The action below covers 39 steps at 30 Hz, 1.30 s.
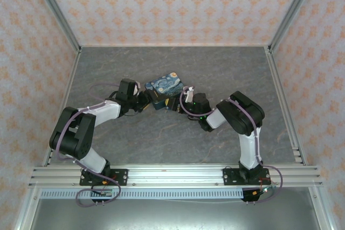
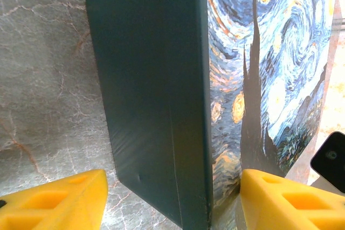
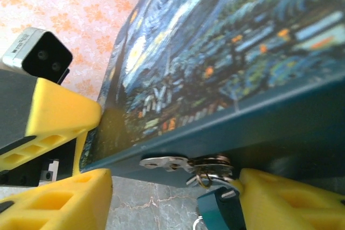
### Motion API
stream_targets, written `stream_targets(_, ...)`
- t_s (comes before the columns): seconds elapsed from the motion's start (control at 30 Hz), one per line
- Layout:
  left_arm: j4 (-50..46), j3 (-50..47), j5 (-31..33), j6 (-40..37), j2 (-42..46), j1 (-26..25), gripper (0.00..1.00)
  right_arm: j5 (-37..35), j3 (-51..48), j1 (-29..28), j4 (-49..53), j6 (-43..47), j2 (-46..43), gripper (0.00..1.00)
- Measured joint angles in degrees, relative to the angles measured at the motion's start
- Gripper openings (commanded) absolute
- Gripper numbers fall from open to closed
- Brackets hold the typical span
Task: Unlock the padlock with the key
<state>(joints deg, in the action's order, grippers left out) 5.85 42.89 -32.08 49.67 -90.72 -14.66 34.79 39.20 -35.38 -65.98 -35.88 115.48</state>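
Right gripper (image 3: 172, 187) standing spread wide; tiny dark-teal padlock (image 3: 217, 215) hanging off silver hasp (image 3: 180, 162) at painted box (image 3: 226, 52) edge. Left gripper (image 2: 172, 197) spread, straddling box corner.

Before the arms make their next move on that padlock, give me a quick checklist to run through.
1. The painted box sits between the left pincer fingers: ok.
2. Firm left grip on it: cannot tell.
3. The padlock hangs below the metal hasp: ok.
4. The right pincer open, the padlock by one finger: ok.
5. Where the key is: cannot tell.
6. Keyhole reachable: cannot tell.
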Motion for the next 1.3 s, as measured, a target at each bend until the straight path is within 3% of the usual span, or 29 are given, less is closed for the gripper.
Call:
stream_targets(0.33, -0.1, 0.0, 0.0, 0.0, 0.0, 0.0, 0.65, 0.4, -1.9, -0.1, -1.9, 0.0, 0.1, 0.44)
stream_targets(0.63, -0.1, 0.0, 0.0, 0.0, 0.0, 0.0, 0.65, 0.4, -3.3, -0.1, -2.2, 0.2, 0.0, 0.41)
stream_targets(0.73, -0.1, 0.0, 0.0, 0.0, 0.0, 0.0, 0.64, 0.4, -4.2, -0.1, -2.2, 0.5, -0.3, 0.31)
stream_targets(0.87, -0.2, 0.0, 0.0, 0.0, 0.0, 0.0, 0.64, 0.4, -4.4, -0.1, -2.3, 0.6, -0.4, 0.26)
stream_targets(0.97, -0.2, 0.0, 0.0, 0.0, 0.0, 0.0, 0.64, 0.4, -4.4, -0.1, -2.2, 0.6, -0.5, 0.27)
stream_targets(1.2, -0.2, 0.0, 0.0, 0.0, 0.0, 0.0, 0.64, -0.4, -4.2, 0.0, -1.2, 1.0, -0.5, 0.43)
stream_targets(1.3, -0.4, 0.0, 0.0, 0.0, 0.1, 0.0, 0.64, -0.5, -4.2, 0.2, -1.2, 1.1, -0.7, 0.44)
